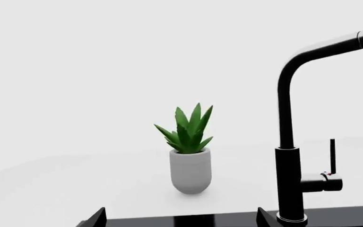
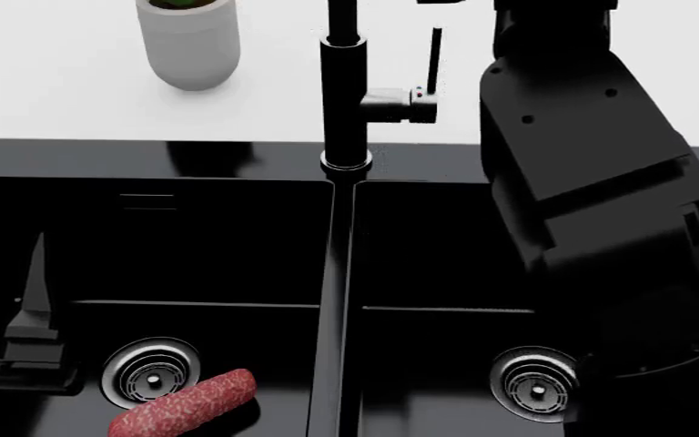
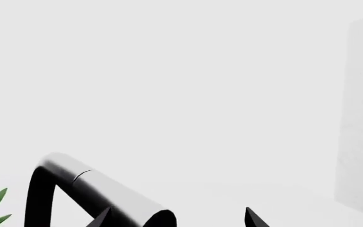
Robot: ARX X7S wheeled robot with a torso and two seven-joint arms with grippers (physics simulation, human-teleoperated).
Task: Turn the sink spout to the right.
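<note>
The sink spout (image 2: pixel 346 100) stands on the rear rim of the sink (image 2: pixel 204 157), directly behind the centre divider (image 2: pixel 331 300), with its lever stub (image 2: pixel 400 102) on the right. A potted plant (image 2: pixel 189 36) sits on the counter (image 2: pixel 58 82) behind the left basin — left of the spout. One drain (image 2: pixel 150 371) lies in each basin; a sausage (image 2: pixel 186 407) lies in the left one, just in front of its drain. The right arm (image 2: pixel 592 182) rises over the right basin — right of the spout.

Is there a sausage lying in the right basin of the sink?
No, the sausage lies in the left basin beside its drain.
</note>
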